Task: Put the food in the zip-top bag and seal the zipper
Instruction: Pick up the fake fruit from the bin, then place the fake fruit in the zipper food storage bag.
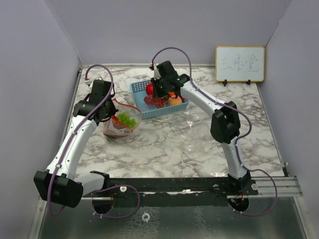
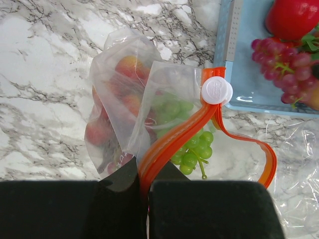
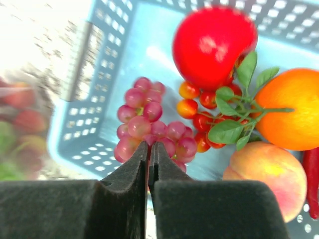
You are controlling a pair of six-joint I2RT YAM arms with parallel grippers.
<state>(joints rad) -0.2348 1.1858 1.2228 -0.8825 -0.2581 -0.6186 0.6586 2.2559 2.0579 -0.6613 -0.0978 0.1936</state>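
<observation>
The clear zip-top bag [image 1: 122, 124] lies left of the blue basket [image 1: 137, 89] and holds green grapes [image 2: 194, 149] and reddish fruits [image 2: 124, 102]. My left gripper [image 2: 144, 172] is shut on the orange-red zipper [image 2: 174, 144], below its white slider [image 2: 216, 90]; the mouth gapes to the right. My right gripper [image 3: 149, 147] is over the basket [image 3: 94, 124], shut with its tips pinched into the purple grapes [image 3: 144, 119]. A red apple [image 3: 212, 45], an orange [image 3: 291, 109], a peach [image 3: 264, 174] and small red pieces with green stems [image 3: 204, 119] lie beside them.
A small whiteboard [image 1: 239, 63] stands at the back right. Grey walls close the table on three sides. A red chilli-like piece [image 3: 311, 179] lies at the basket's right edge. A sheet of clear plastic [image 2: 299, 164] lies right of the bag.
</observation>
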